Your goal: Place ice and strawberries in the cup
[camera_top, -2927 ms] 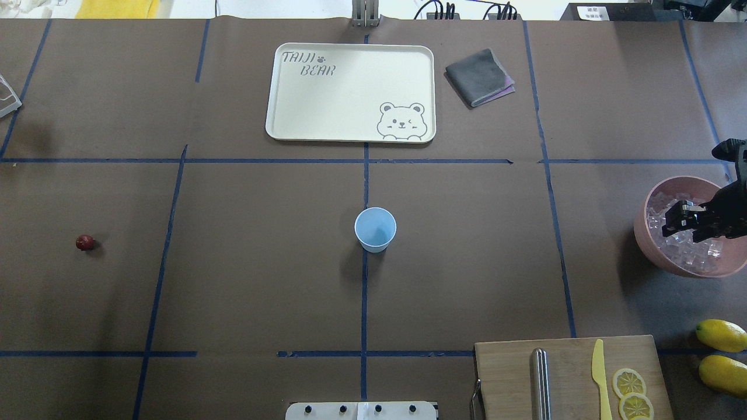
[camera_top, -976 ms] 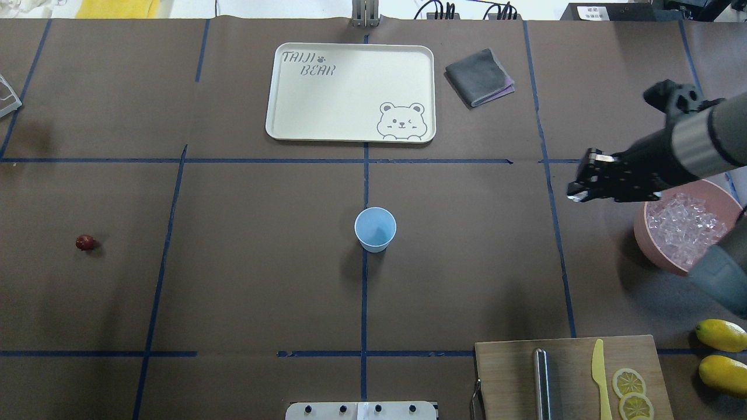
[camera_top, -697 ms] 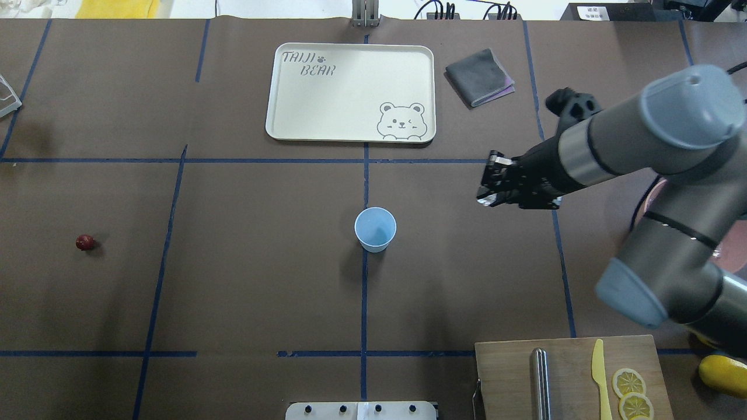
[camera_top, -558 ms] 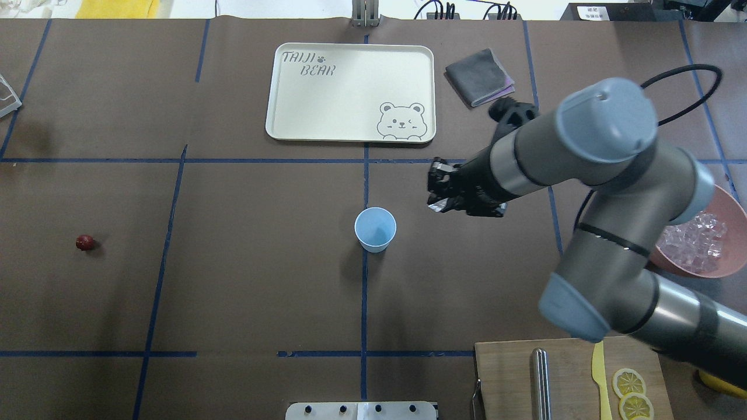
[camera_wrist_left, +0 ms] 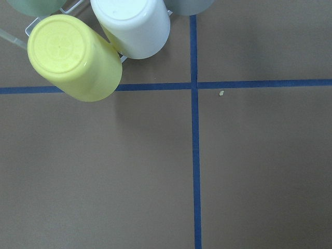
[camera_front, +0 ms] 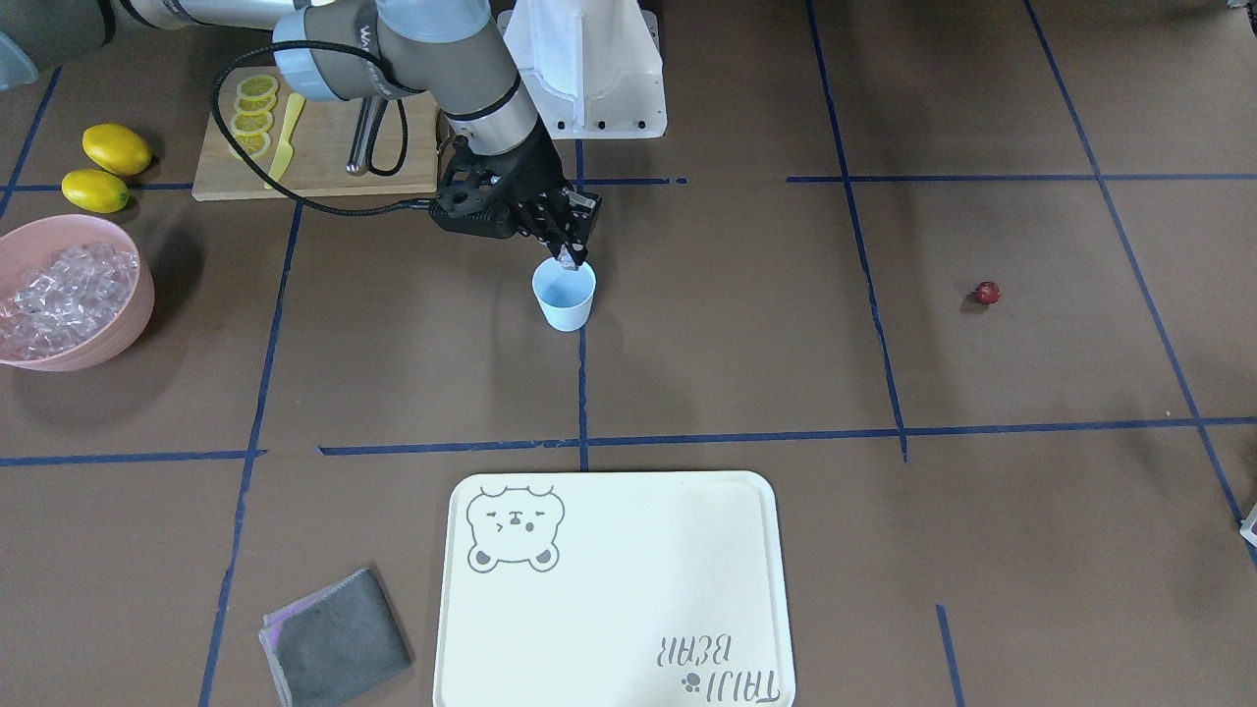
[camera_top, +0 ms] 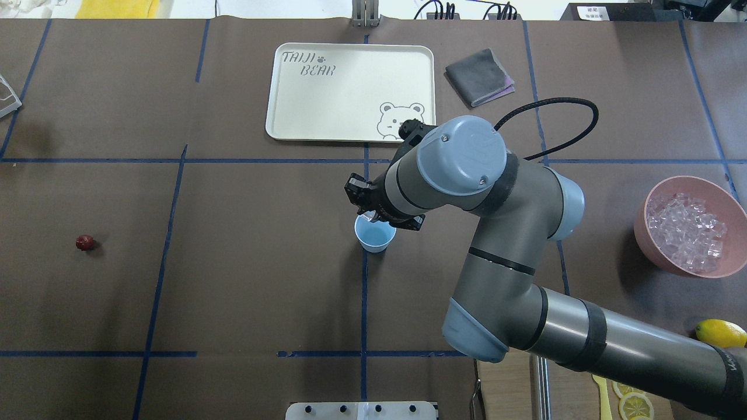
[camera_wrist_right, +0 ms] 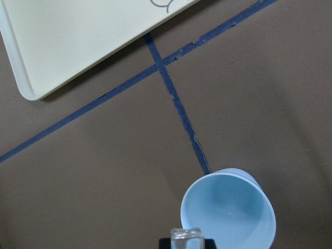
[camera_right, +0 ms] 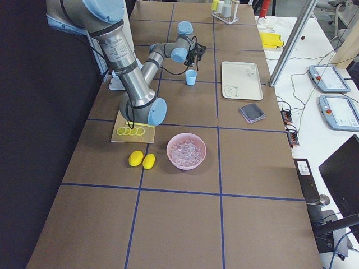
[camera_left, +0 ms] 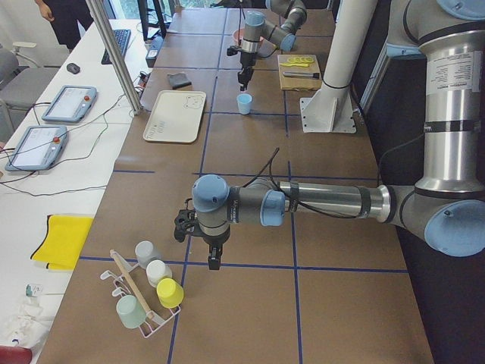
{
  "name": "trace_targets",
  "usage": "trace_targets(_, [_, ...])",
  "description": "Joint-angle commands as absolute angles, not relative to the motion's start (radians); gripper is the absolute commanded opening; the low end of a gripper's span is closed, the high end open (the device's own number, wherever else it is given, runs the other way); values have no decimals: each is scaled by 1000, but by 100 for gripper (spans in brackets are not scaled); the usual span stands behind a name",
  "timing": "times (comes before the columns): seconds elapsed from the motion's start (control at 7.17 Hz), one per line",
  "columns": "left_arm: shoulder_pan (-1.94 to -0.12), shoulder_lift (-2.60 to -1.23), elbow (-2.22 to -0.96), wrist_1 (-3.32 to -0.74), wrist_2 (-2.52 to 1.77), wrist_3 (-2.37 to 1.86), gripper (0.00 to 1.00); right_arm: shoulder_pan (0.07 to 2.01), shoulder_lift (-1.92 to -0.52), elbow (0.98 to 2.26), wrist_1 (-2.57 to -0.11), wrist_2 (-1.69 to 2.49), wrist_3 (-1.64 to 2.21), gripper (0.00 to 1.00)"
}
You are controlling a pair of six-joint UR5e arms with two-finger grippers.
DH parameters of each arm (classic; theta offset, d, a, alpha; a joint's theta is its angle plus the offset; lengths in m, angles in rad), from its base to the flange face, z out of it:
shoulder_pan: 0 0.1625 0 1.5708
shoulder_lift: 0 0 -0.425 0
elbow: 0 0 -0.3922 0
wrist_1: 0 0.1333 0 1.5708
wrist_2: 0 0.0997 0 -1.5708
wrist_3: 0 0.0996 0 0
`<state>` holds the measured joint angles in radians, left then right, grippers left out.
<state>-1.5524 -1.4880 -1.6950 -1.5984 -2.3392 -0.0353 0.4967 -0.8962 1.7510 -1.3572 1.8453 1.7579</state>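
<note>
The ice step was in hand. The right tool [camera_front: 572, 251] was clamped on one ice cube [camera_wrist_right: 187, 236] and hung just above the cup [camera_front: 564, 299]. Seen from overhead, it sat over the rim at about 11 o'clock rather than over the middle of the mouth. The cup looked empty. The next move likely called for a small shift toward the cup's centre, then parting the fingers so the cube dropped inside without clipping the rim or tipping the light cup.

From overhead, the strawberry [camera_top: 85, 242] lay on the counter [camera_top: 233, 280] well apart at the cup's 9 o'clock. The bowl [camera_top: 641, 224] of ice was far off at 3 o'clock and the tray [camera_top: 350, 87] at 12 o'clock. Bare counter ringed the cup on all sides.

The left tool [camera_left: 214, 260] hung far down the counter; whether its fingers were apart or together I cannot tell.
</note>
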Motion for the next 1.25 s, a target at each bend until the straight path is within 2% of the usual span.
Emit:
trace_targets(0.0, [-1552,-1488,-1695,-1598,-2339,-35,100,471,-891,1727,-1359,1830,1756,34])
trace_targets(0.28, [-1552,-1483,-1692,-1598,-2338,-34,100,469,-902,1727,-1361,1830,1753,36])
trace_targets(0.56, [-1552,-1483,-1692,-1598,-2339,-35,100,469,-911,1727,-1361,1830,1750,45])
trace_targets(0.7, [-1552,-1483,-1692,-1600,-2339,-34,100,498,-911,1738,-1365,1836,1747,69])
trace_targets(0.84, [-1552,-1483,-1692,-1598,-2339,-35,100,543,-946,1771,-1367,1847,1743,80])
trace_targets(1.12, [-1552,-1483,-1693,-1598,-2339,-34,100,659,-1090,1892,-1368,1926,1712,82])
